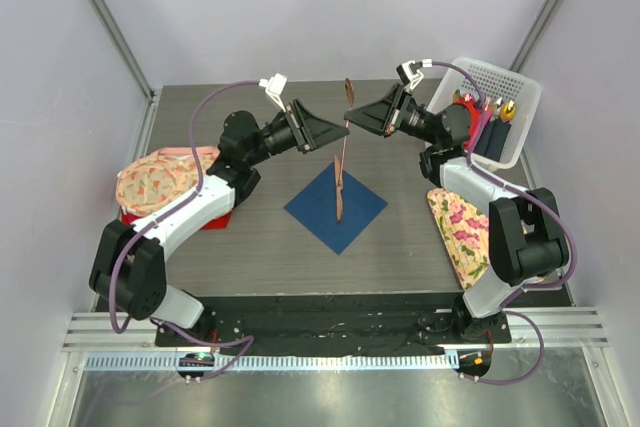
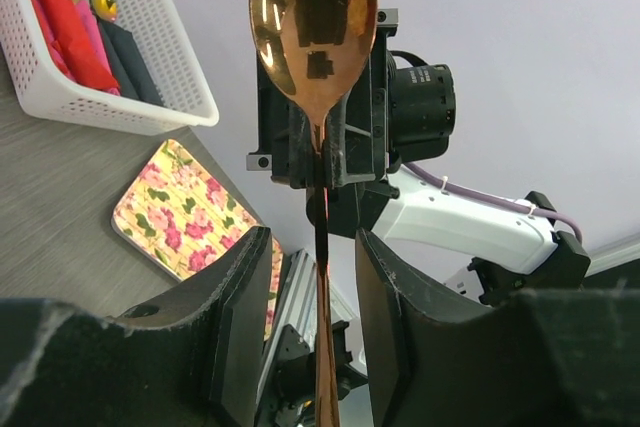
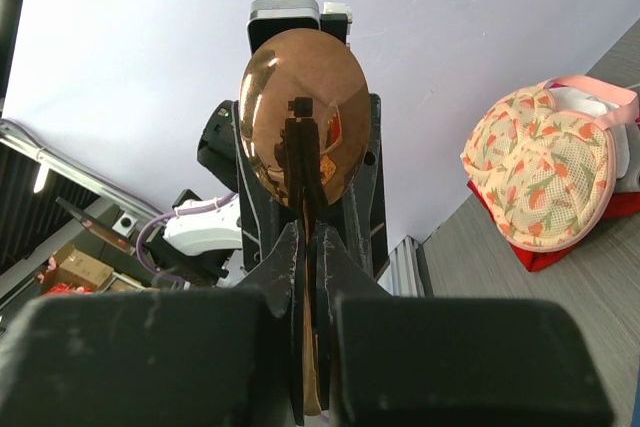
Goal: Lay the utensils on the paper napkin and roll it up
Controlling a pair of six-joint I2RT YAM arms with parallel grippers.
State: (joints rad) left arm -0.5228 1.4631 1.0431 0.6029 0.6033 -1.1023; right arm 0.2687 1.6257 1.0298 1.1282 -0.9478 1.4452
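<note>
Both my arms are up and bent inward, wrists roughly level, so the grippers face each other nearly tip to tip. My right gripper [image 1: 354, 113] is clamped on the handle of the spoon [image 3: 302, 117], its fingers [image 3: 283, 269] pressed together. My left gripper [image 1: 338, 131] is spread, with its fingers [image 2: 240, 317] either side of that handle, not touching it.

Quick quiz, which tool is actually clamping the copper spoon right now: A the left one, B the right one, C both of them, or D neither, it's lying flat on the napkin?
B: the right tool is shut on the spoon, while the left tool stands open, with gaps on either side of the handle.
</note>
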